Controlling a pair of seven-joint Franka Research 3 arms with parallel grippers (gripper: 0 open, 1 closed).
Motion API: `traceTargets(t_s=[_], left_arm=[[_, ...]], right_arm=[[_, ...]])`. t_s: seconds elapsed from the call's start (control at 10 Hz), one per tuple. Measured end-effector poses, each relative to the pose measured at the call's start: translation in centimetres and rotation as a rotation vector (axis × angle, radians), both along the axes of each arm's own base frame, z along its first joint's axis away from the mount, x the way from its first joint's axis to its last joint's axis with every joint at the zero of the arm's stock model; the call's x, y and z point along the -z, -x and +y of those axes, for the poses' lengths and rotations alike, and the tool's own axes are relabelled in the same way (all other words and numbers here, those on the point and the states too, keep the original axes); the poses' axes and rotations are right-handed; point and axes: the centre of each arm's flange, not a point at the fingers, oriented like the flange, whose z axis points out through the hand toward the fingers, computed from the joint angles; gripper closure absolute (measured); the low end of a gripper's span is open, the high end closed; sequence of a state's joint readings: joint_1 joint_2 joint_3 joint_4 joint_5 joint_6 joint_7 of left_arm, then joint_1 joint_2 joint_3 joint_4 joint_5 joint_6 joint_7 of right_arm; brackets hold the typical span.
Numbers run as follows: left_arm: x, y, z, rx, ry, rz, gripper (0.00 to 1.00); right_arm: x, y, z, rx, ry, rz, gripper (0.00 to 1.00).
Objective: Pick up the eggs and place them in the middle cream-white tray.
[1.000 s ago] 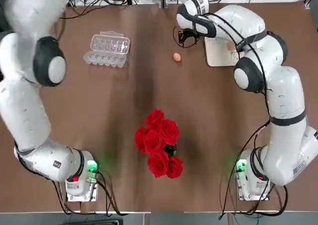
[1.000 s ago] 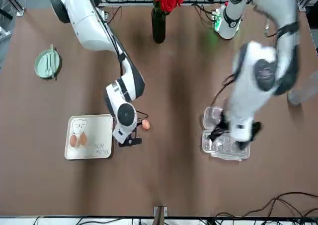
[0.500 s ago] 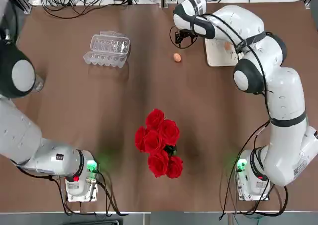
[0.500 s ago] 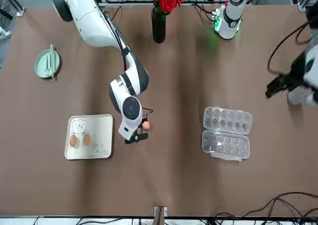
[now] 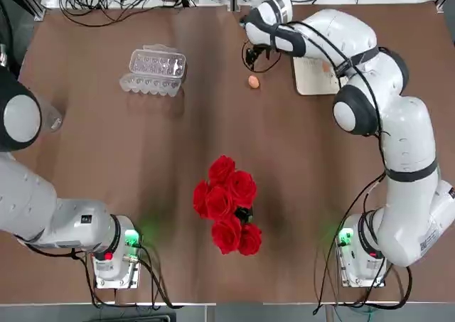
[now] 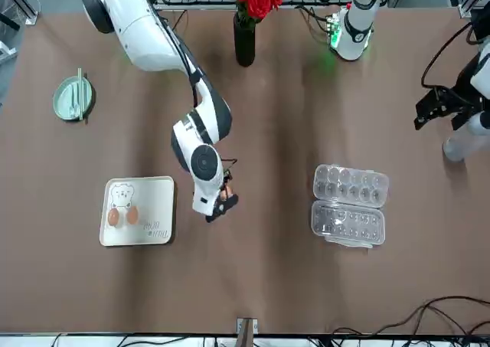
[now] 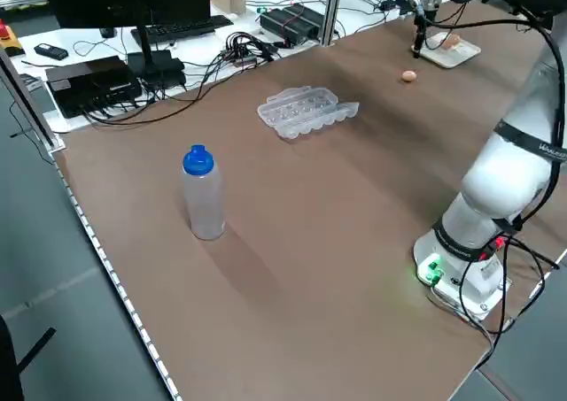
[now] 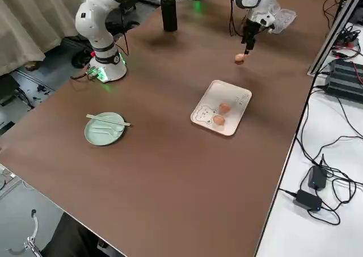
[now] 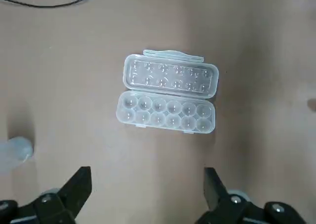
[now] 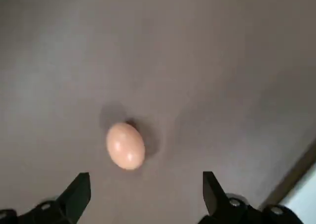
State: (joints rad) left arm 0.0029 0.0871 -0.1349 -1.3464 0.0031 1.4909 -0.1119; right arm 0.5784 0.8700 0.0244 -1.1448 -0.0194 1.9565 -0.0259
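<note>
Our right gripper (image 10: 143, 197) hovers with its fingers spread wide and nothing between them. Just ahead of it and a little off its centre line, the last loose egg (image 10: 125, 145) lies alone on the bare table (image 5: 142, 158), untouched. We judge it light, rigid, smooth and brittle, and apt to roll; we would centre over it, take it across the narrow middle with both pads, and close gently. Beyond the gripper on its other side sits the tray (image 8: 237, 102), already holding two eggs (image 8: 221, 114), near each other. Far across the table our left gripper (image 9: 147, 194), also open and empty, hangs high off to the side of the clear carton (image 9: 168, 92), beside a bottle (image 7: 203, 195).
</note>
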Motion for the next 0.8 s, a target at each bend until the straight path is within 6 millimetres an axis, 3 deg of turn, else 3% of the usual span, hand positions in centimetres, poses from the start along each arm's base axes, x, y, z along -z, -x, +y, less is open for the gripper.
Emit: traceTargets(t_s=[0.2,0.5,0.8], left_arm=[[-0.2,1.2,-0.8,0.011,-0.007,-0.008,0.00],[4.6,-0.5,-1.4,0.016,-0.005,-0.008,0.00],[5.2,-1.3,-1.9,0.015,0.002,-0.015,0.00]], right_arm=[[1.9,-0.1,1.0,-0.180,-0.033,-0.089,0.00],[6.4,1.1,0.7,-0.336,0.020,-0.128,0.00],[8.1,1.9,0.2,-0.376,0.021,-0.120,0.00]])
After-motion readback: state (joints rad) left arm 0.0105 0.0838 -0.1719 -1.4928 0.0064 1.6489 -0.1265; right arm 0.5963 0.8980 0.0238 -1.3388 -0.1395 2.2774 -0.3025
